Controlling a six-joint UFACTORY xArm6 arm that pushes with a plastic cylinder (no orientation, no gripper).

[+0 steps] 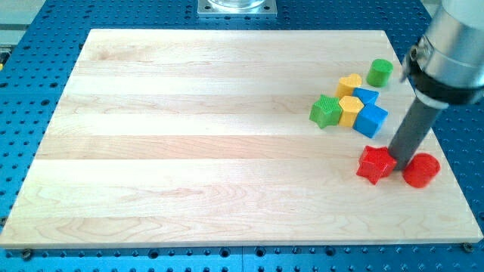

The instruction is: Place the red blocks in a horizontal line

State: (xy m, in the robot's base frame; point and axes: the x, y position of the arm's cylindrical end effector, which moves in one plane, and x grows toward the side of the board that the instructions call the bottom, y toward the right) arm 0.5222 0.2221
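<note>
I have my tip (399, 163) down on the wooden surface (189, 136), near its right edge toward the view's bottom, wedged between the two red blocks. The red star-shaped block (375, 164) sits just to the view's left of the tip, touching or nearly so; the red cylinder (421, 171) sits just to the view's right, slightly lower in the view. There is no hand on this rig, only the rod, so nothing is held.

The cluster above is apart from the reds: a green star (326, 111), two yellow blocks (350, 84) (350, 109), two blue blocks (366, 97) (371, 120), and a green cylinder (380, 72) nearest the top.

I judge the task close to done: the reds lie side by side, almost level. What remains is fine alignment. The next move calls for lifting clear of the gap, or sliding out toward the view's top, without knocking either block, then nudging the cylinder a touch upward in the view so both share one row.
</note>
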